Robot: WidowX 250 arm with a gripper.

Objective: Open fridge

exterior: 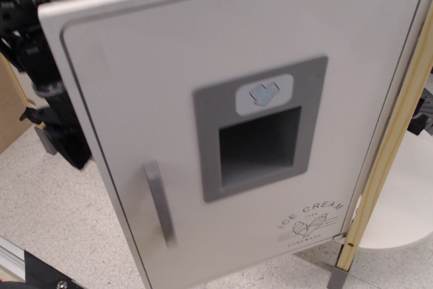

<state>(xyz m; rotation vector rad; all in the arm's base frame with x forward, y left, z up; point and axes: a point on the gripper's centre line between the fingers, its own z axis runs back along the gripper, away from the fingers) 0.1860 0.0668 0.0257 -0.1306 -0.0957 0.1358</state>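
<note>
The fridge door (223, 133) is standing partly swung out toward the camera, its free edge just right of the black gripper (57, 133), whose jaws are hidden behind that edge, so their opening and hold cannot be told. To finish well, the arm is best sweeping along the hinge's arc, clear of the grey handle (160, 202).

gripper (57, 126) left behind fridge door (216, 52), handle (160, 202) front-left

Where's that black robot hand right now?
The gripper is at the far left of the view, mostly hidden behind the left edge of the fridge door, left of the grey handle.
</note>
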